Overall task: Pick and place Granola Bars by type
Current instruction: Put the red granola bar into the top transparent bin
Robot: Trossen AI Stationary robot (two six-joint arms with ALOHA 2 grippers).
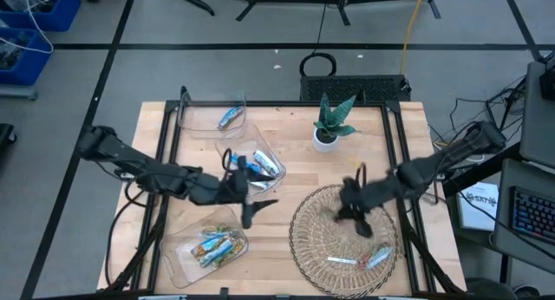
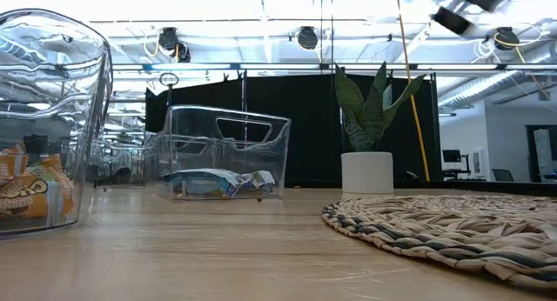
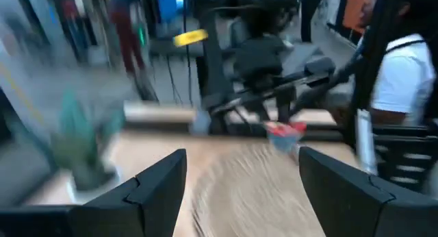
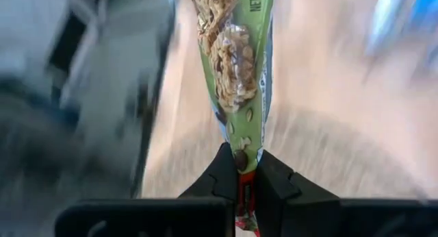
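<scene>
Your right tool (image 4: 241, 170) is clenched on a green granola bar (image 4: 236, 66) above the woven mat's (image 1: 312, 239) inner edge, while your left tool (image 3: 239, 182), released, hangs over bare table (image 1: 286, 174) between the bins.

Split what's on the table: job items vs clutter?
Job:
green bar, clamped in right gripper
bars on woven mat
three clear bins holding sorted bars
left gripper, open, empty

Clutter:
potted plant
blue crates on the floor
</scene>
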